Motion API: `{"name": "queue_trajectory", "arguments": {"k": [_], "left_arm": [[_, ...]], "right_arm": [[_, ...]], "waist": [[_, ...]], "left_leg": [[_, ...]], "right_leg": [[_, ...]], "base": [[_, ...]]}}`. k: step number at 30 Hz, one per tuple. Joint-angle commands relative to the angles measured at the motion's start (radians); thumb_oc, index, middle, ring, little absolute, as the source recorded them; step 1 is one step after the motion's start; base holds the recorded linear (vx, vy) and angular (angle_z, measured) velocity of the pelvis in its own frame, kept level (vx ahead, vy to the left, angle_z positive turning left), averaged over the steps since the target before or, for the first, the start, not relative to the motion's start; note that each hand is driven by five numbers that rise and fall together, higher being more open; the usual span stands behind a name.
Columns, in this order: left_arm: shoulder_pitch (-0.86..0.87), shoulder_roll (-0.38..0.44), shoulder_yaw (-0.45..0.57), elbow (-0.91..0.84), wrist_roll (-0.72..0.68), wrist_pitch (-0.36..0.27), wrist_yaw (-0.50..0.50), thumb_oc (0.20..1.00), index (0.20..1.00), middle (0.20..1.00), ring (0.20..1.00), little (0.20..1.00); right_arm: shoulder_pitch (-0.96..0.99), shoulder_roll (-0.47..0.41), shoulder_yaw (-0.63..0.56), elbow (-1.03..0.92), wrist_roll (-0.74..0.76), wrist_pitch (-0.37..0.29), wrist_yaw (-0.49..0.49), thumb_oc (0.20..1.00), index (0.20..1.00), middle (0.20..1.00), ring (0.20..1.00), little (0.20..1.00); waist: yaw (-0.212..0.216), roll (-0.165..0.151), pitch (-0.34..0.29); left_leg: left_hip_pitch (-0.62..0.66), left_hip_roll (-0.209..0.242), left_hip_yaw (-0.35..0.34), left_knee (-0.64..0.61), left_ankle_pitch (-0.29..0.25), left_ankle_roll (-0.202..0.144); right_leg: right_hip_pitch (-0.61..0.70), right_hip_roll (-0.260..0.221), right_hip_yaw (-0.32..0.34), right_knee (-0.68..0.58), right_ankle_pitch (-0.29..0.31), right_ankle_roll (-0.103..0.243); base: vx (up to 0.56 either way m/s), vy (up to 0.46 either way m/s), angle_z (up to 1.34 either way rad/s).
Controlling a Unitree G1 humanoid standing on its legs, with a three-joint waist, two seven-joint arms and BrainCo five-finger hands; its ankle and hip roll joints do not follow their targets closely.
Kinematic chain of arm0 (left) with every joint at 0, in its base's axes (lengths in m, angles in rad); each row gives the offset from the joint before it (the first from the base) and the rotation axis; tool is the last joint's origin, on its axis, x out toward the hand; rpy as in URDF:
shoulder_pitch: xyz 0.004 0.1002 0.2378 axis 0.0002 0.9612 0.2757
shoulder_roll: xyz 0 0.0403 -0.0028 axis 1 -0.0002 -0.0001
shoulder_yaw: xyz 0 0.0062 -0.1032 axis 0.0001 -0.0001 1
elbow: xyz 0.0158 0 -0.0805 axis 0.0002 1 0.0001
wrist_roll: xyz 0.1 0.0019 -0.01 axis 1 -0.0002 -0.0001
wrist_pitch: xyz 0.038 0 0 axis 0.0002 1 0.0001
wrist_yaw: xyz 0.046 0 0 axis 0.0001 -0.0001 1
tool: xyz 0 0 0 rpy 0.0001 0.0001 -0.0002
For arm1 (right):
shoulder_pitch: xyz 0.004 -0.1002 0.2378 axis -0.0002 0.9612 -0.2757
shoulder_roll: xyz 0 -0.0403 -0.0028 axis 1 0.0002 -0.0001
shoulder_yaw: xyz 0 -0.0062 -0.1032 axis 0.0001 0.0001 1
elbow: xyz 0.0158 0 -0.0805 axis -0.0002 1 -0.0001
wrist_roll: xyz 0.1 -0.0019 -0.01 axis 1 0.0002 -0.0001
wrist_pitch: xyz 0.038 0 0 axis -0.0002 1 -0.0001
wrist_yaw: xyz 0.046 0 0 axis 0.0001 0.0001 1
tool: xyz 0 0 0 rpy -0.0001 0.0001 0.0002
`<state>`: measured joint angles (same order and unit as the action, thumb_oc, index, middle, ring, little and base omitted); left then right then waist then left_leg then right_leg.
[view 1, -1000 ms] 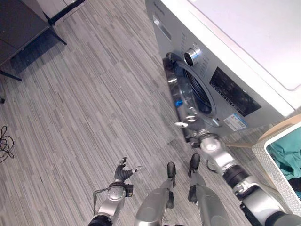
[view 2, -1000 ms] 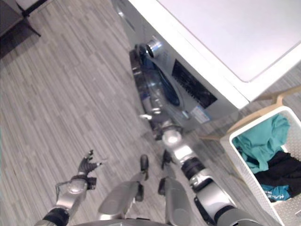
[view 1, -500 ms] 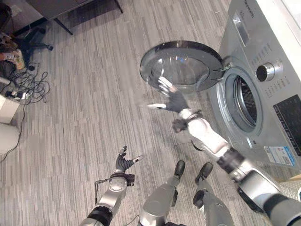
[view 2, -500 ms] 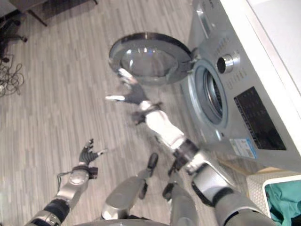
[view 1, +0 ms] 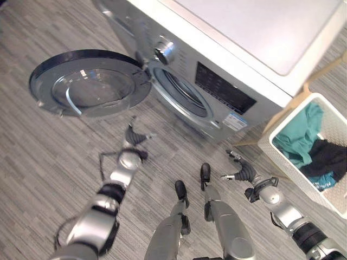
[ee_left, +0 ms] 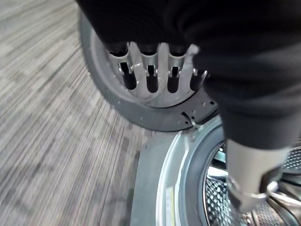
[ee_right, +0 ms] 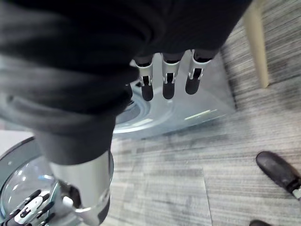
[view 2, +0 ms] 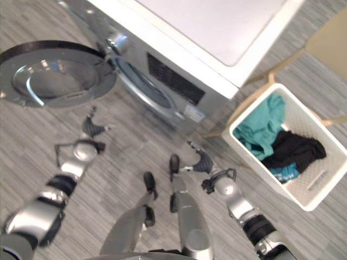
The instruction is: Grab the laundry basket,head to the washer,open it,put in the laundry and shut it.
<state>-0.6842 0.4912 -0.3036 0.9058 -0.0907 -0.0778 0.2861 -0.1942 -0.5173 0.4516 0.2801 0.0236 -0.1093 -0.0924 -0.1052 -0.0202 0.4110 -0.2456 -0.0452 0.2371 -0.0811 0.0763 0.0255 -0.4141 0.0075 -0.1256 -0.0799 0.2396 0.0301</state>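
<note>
The silver front-loading washer point(view 1: 217, 70) takes up the upper part of the head views, with a flat white top, a round knob point(view 1: 164, 51) and a dark control panel point(view 1: 225, 89) on its face. Its round door point(view 1: 89, 84) is swung fully open to the robot's left, the glass bowl facing the robot, hinged beside the open drum mouth point(view 1: 181, 95). The left wrist view looks past the door edge into the perforated drum point(ee_left: 225, 193).

The white perforated laundry basket point(view 2: 309, 197) sits on a pale wooden chair to the robot's right, near the washer's corner. Inside it lie a teal garment point(view 2: 260, 127) and a black garment point(view 2: 295, 149), with a bit of blue cloth under the black.

The left hand point(view 1: 134, 137) hovers just below the open door, fingers straight and relaxed, holding nothing. The right hand point(view 1: 241, 171) hangs low between the washer and the basket, apart from both, fingers loosely extended and empty.
</note>
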Motion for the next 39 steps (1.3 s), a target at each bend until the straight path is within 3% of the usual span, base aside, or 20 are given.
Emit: {"name": "queue_trajectory", "arguments": {"k": [1, 9, 17, 21, 26, 28, 30, 32, 35, 36, 39], "left_arm": [[0.005, 0.076, 0.017, 0.027, 0.074, -0.005, 0.064, 1.000, 1.000, 1.000, 1.000, 1.000], [0.093, 0.148, 0.163, 0.082, 0.035, 0.006, 0.097, 1.000, 1.000, 1.000, 1.000, 1.000], [0.197, 0.100, 0.261, 0.043, -0.043, -0.007, 0.146, 1.000, 1.000, 1.000, 1.000, 1.000], [0.241, 0.075, 0.299, 0.069, -0.068, -0.009, 0.164, 1.000, 1.000, 1.000, 1.000, 1.000], [0.275, 0.100, 0.312, 0.057, -0.056, -0.009, 0.151, 1.000, 1.000, 1.000, 1.000, 1.000], [0.399, 0.086, 0.322, -0.064, -0.021, -0.015, 0.118, 1.000, 1.000, 1.000, 1.000, 1.000], [0.431, 0.074, 0.328, -0.073, -0.022, -0.017, 0.106, 1.000, 1.000, 1.000, 1.000, 1.000], [0.481, 0.034, 0.316, -0.097, -0.023, -0.020, 0.066, 1.000, 1.000, 1.000, 1.000, 1.000], [0.611, -0.058, 0.239, -0.233, 0.010, -0.022, -0.050, 1.000, 1.000, 1.000, 1.000, 1.000], [0.642, -0.091, 0.212, -0.236, 0.006, -0.021, -0.090, 1.000, 1.000, 1.000, 1.000, 1.000], [0.690, -0.119, 0.179, -0.231, 0.020, -0.018, -0.135, 1.000, 1.000, 1.000, 1.000, 1.000]], "right_arm": [[-0.014, -0.005, -0.046, -0.105, -0.002, -0.073, -0.043, 1.000, 1.000, 1.000, 1.000, 1.000], [0.077, -0.005, -0.158, -0.159, 0.028, -0.090, -0.073, 1.000, 1.000, 1.000, 1.000, 1.000], [0.086, 0.033, -0.170, -0.158, 0.050, -0.084, -0.083, 1.000, 1.000, 1.000, 1.000, 1.000], [0.092, 0.049, -0.174, -0.165, 0.065, -0.090, -0.082, 1.000, 1.000, 1.000, 1.000, 1.000], [0.091, 0.055, -0.180, -0.172, 0.069, -0.092, -0.078, 1.000, 1.000, 1.000, 1.000, 1.000], [0.083, 0.065, -0.187, -0.199, 0.079, -0.083, -0.053, 1.000, 1.000, 1.000, 1.000, 1.000], [0.085, 0.068, -0.192, -0.206, 0.084, -0.079, -0.044, 1.000, 1.000, 1.000, 1.000, 1.000], [0.098, 0.063, -0.216, -0.228, 0.084, -0.067, -0.026, 1.000, 1.000, 1.000, 1.000, 1.000], [0.168, 0.059, -0.341, -0.291, 0.039, -0.050, -0.025, 1.000, 1.000, 1.000, 1.000, 1.000], [0.183, 0.064, -0.373, -0.304, 0.024, -0.055, -0.031, 1.000, 1.000, 1.000, 1.000, 1.000], [0.192, 0.085, -0.392, -0.312, 0.008, -0.064, -0.037, 1.000, 1.000, 1.000, 1.000, 1.000]], "waist": [[0.028, -0.006, -0.007], [0.018, -0.009, 0.000], [0.036, -0.036, 0.009], [0.044, -0.060, 0.011], [0.048, -0.083, 0.003], [0.052, -0.101, -0.039], [0.053, -0.103, -0.056], [0.048, -0.090, -0.098], [0.009, -0.038, -0.172], [-0.009, -0.019, -0.181], [-0.029, -0.003, -0.184]], "left_leg": [[0.002, 0.040, -0.038, -0.006, -0.036, -0.038], [-0.016, 0.035, -0.032, -0.001, -0.040, -0.036], [-0.031, 0.035, -0.040, 0.039, -0.058, -0.034], [-0.047, 0.036, -0.040, 0.086, -0.081, -0.032], [-0.058, 0.046, -0.029, 0.158, -0.122, -0.032], [-0.005, 0.060, 0.016, 0.188, -0.167, -0.025], [0.024, 0.060, 0.030, 0.181, -0.174, -0.024], [0.090, 0.052, 0.044, 0.153, -0.177, -0.022], [0.213, 0.029, 0.073, 0.084, -0.179, -0.006], [0.251, 0.026, 0.099, 0.060, -0.180, -0.001], [0.292, 0.034, 0.159, 0.038, -0.182, 0.008]], "right_leg": [[0.058, -0.089, 0.016, 0.080, -0.160, 0.101], [0.040, -0.097, 0.019, 0.079, -0.148, 0.105], [0.046, -0.102, 0.017, 0.077, -0.144, 0.106], [0.053, -0.106, 0.018, 0.077, -0.138, 0.107], [0.066, -0.102, 0.031, 0.081, -0.137, 0.107], [0.106, -0.079, 0.077, 0.086, -0.148, 0.102], [0.123, -0.076, 0.089, 0.087, -0.152, 0.102], [0.164, -0.078, 0.098, 0.087, -0.164, 0.103], [0.224, -0.077, 0.122, 0.106, -0.190, 0.111], [0.228, -0.068, 0.138, 0.120, -0.190, 0.121], [0.209, -0.051, 0.136, 0.162, -0.185, 0.134]], "base": [[0.02, 0.035, -0.22], [0.04, 0.050, -0.11], [0.01, 0.030, 0.04], [0.00, 0.008, 0.06], [0.00, 0.013, 0.04], [0.08, 0.050, -0.36], [0.08, 0.035, -0.68], [0.17, 0.053, -0.50], [0.16, 0.078, -0.20], [0.08, 0.088, -0.42], [0.01, 0.015, -0.84]]}}
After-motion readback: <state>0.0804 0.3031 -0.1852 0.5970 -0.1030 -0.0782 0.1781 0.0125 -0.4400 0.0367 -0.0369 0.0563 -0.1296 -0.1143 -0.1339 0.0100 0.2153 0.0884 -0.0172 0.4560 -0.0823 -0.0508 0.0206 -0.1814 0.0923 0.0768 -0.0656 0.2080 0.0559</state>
